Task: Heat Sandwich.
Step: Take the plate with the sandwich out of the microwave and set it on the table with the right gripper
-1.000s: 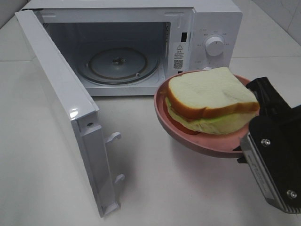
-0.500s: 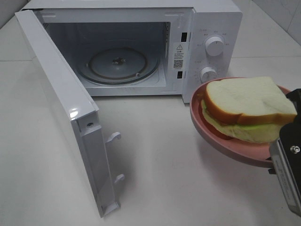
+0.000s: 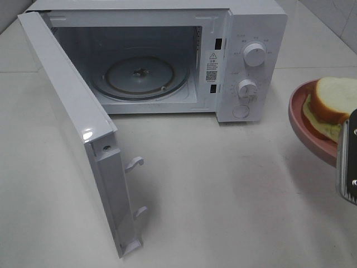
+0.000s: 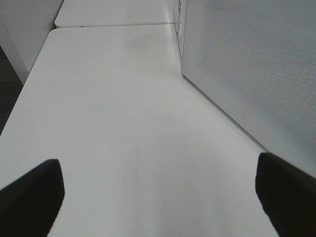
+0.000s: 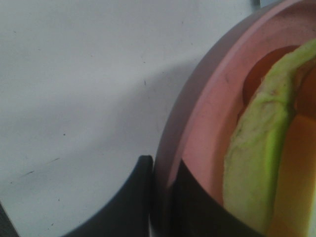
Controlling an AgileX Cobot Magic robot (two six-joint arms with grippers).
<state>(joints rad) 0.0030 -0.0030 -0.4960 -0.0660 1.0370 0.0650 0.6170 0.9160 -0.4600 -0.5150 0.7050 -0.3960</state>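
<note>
One tool (image 5: 163,197) pinches the sandwich's (image 3: 334,100) pink plate (image 3: 304,125).

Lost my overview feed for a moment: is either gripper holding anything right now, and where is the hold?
The right gripper pinches the pink plate by its rim, with the sandwich on it. The left gripper is open and holds nothing.

A white table (image 3: 234,190) fills almost the whole left wrist view, its surface smooth and evenly lit, with soft shadows and a faint seam running across it toward the far edge. Beyond the far right corner stands a pale tiled wall (image 3: 334,17). At the far left corner a grey strip shows.
</note>
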